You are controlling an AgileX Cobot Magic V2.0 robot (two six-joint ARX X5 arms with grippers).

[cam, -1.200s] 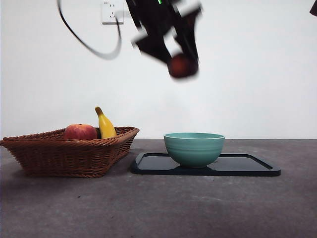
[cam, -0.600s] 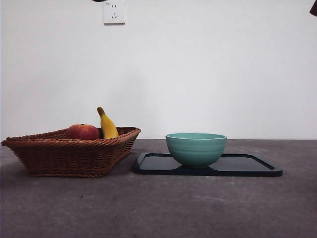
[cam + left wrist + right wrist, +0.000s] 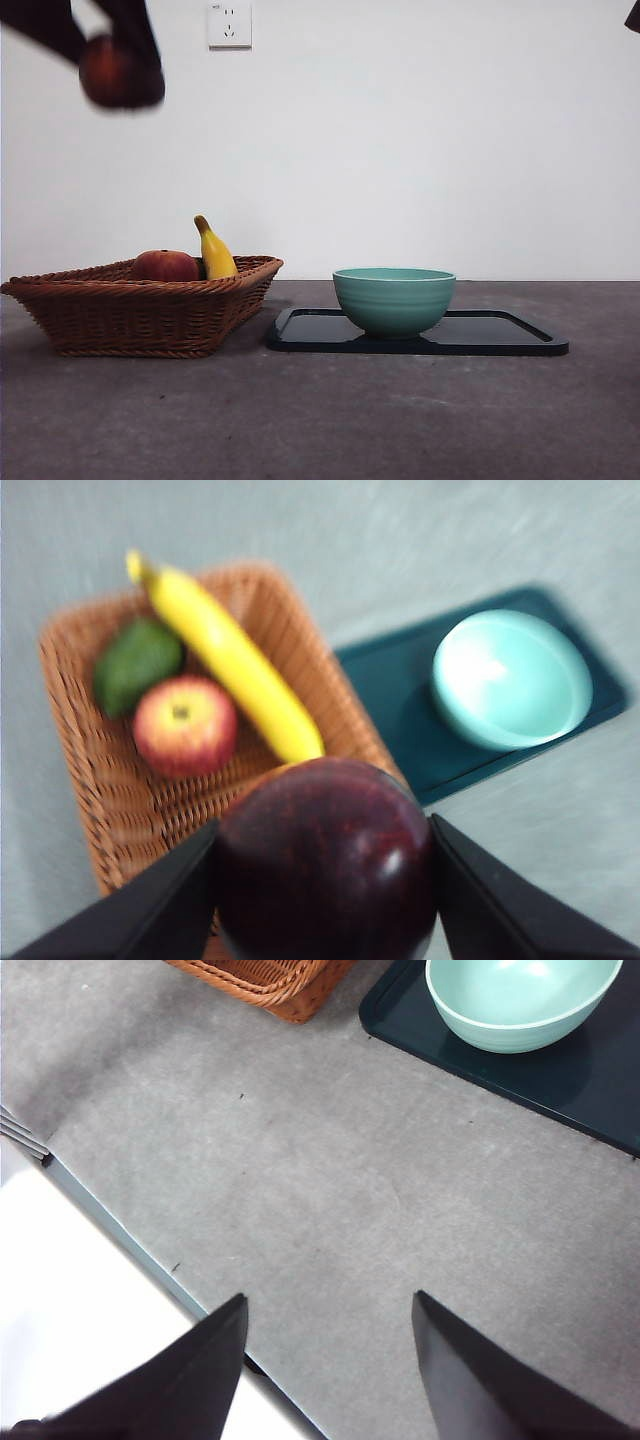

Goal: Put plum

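I am holding the plum [image 3: 325,860] clamped between both jaws of the left claw [image 3: 322,880], high above the wicker basket [image 3: 140,310]. The right claw [image 3: 325,1360] is waiting, jaws apart, holding nothing. The destination seems to be the wicker basket. I am planning to centre over the basket, lower close, then release, so the round fruit cannot roll out.
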